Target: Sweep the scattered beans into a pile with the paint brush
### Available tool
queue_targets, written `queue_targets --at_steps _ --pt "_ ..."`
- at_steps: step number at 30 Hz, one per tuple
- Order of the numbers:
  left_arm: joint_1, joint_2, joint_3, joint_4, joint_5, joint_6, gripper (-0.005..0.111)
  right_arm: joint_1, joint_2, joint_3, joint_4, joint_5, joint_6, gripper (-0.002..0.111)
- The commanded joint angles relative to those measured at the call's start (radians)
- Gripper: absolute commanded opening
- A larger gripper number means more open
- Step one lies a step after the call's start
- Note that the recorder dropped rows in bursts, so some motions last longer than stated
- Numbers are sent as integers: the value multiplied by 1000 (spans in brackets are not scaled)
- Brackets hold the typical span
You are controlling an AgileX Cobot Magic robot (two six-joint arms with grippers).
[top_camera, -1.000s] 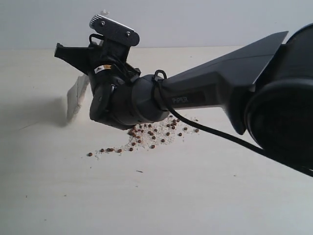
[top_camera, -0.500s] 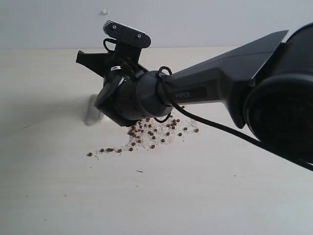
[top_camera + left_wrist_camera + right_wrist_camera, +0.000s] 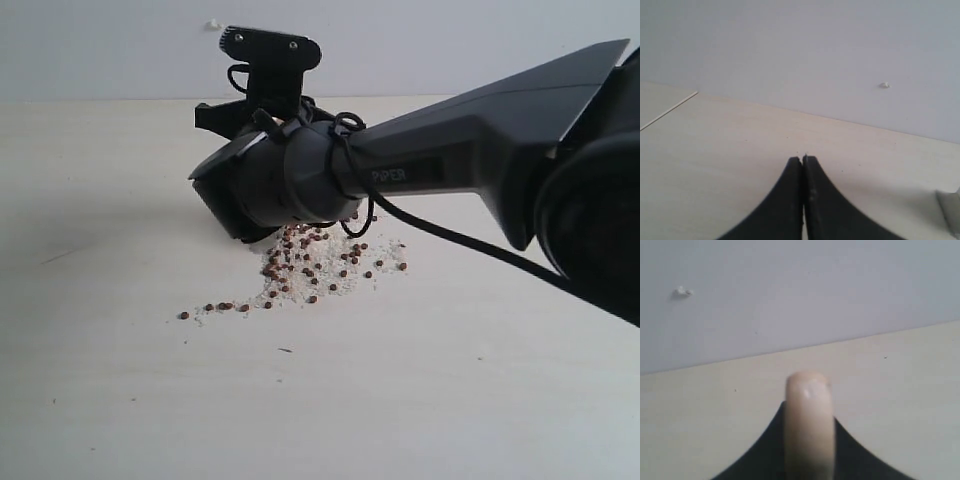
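At centre of the exterior view, beans (image 3: 312,268) are lying on the table (image 3: 450,400) under the right arm (image 3: 450,170); right gripper (image 3: 808,414) is clamping the paint brush (image 3: 809,397) handle; left gripper (image 3: 803,159) jaws are resting together.

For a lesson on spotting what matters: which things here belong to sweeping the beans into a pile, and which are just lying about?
Belong to the job: beans; paint brush, gripped by the right gripper.
Lying about: white crumbs among the beans; white speck on the wall; left gripper, shut, empty.
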Motion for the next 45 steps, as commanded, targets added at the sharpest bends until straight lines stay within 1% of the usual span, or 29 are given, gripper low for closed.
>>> queue_targets --at_steps 1,6,10,14,20,23,26,28,29,30,32,33,34,35,36,37,38,40,41,45 --pt "4 -7 3 -9 -1 4 0 -7 -18 6 42 -34 -71 0" --pt "4 -7 3 -9 -1 4 0 -5 -36 6 24 -34 -50 0" --pt "4 -7 3 -9 -1 4 0 1 -66 6 -7 -34 12 0" --pt "4 -7 3 -9 -1 4 0 1 -89 6 -25 -30 19 0" --pt "4 -7 3 -9 -1 4 0 6 -119 8 -52 41 19 0" --pt "4 -7 3 -9 -1 4 0 19 -138 8 -109 49 19 0" --pt "4 -7 3 -9 -1 4 0 54 -185 8 -169 47 17 0" --pt "4 -7 3 -9 -1 4 0 85 -219 45 -254 30 35 0" --pt "4 -7 3 -9 -1 4 0 101 -248 94 -338 30 107 0" --pt "4 -7 3 -9 -1 4 0 105 -265 126 -375 30 146 0" --pt "4 -7 3 -9 -1 4 0 105 -317 243 -504 53 288 0" --pt "4 -7 3 -9 -1 4 0 105 -353 336 -635 41 423 0" --pt "4 -7 3 -9 -1 4 0 105 -370 391 -705 22 517 0" --pt "4 -7 3 -9 -1 4 0 105 -398 505 -854 -30 729 0" --pt "4 -7 3 -9 -1 4 0 103 -417 584 -988 -75 882 0" --pt "4 -7 3 -9 -1 4 0 95 -427 631 -1056 -89 981 0" --pt "4 -7 3 -9 -1 4 0 77 -445 681 -1184 -74 1098 0" --pt "4 -7 3 -9 -1 4 0 43 -464 712 -1353 12 1295 0" --pt "4 -7 3 -9 -1 4 0 34 -466 715 -1401 37 1321 0" --pt "4 -7 3 -9 -1 4 0 15 -466 715 -1412 147 1321 0"
